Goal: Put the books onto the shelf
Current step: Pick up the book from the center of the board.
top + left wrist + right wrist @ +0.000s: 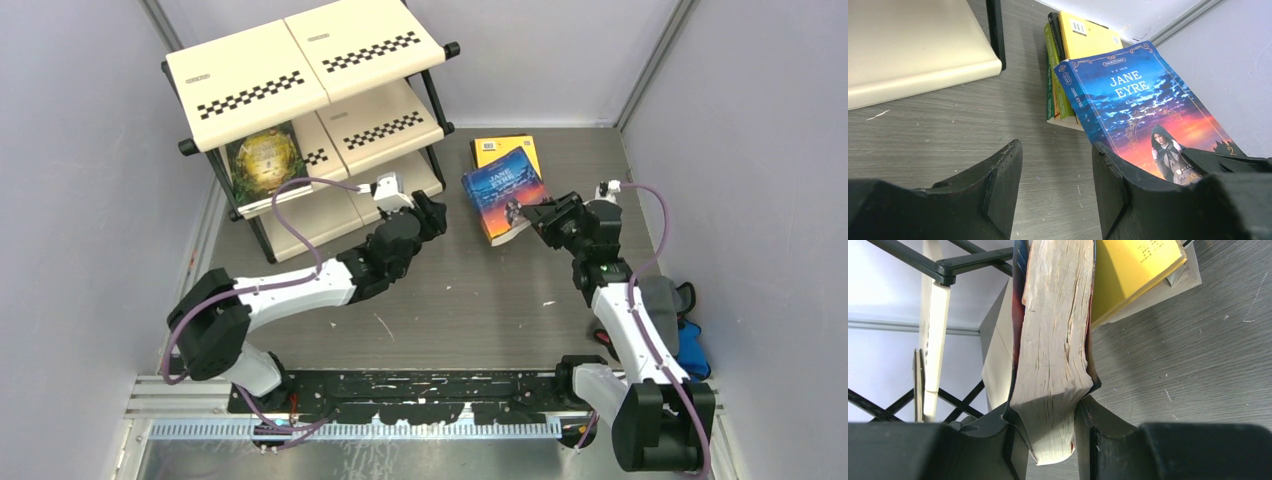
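R gripper (1050,432): my fingers are clamped on the blue bk (1055,340). Its page block is pinched between both pads near one corner.
Blue bk: "Jane Eyre" on the cover. It's tilted, w/ the near corner in my R grip and the far end overlapping the pile beyond it. The spine edge points toward my L gripper (1057,150).
L gripper: fingers apart, nothing between them, only bare table (948,130) under the gap. It hangs across from my R fingers w/ the blue bk between the two. The top view shows it near the bk but apart from it.
Pile: yellow bk (1088,35) on top, w/ the lime-green bk (1053,80) and black bk (1056,30) showing spines under it. It lies flat on the table just past the blue bk, ahead and to the right of my L fingers.
Shelf (250,80): close on the left of my L fingers, well off from my R fingers. Cream panels, checkered strips, black frame.
Green-and-gold bk (264,160): on the shelf's mid tier at its left end, cover showing. It's beyond and left of my L fingers.
Cloth bundle (668,300): grey & blue, well behind my R fingers, beside my R forearm at the table's right edge.
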Robot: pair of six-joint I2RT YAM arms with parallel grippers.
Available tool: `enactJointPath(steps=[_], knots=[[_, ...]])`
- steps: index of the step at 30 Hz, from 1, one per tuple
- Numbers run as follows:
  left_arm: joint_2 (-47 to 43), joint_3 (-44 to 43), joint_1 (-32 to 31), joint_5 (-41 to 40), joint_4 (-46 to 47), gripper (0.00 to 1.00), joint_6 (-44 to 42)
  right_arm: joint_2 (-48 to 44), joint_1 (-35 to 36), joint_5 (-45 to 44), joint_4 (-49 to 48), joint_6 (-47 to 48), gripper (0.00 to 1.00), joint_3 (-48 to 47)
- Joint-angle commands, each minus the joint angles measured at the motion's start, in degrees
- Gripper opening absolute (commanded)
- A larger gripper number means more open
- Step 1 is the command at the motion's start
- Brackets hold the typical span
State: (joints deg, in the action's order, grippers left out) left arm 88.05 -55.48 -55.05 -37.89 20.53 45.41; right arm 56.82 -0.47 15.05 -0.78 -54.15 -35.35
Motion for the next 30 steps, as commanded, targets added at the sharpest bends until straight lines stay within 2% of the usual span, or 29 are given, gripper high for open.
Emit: enactJointPath(steps=[1,13,21,30], knots=[[-6.2,1.6,-1.2,-4.2,-0.8,0.54,-1.6,-4.7,0.3,1.0,-8.4,-1.8,0.01,-5.8],[-17.2,7.2,-4.6,-10.2,-6.0,0.54,-2.4,-9.3,9.3,-4.6,-3.9,-1.1,0.01,-8.3],[-24.2,9.8,-5.8,-12.9,-9.9,0.54,-2.8,-10.9,18.0,-10.8,-2.0,0.2,0.01,-9.8],[-27.5,12.5,-5.8,-14.5,-11.7,0.54,-2.0,-11.9,21.5,-12.3,-1.0,0.5,0.01,-12.3]])
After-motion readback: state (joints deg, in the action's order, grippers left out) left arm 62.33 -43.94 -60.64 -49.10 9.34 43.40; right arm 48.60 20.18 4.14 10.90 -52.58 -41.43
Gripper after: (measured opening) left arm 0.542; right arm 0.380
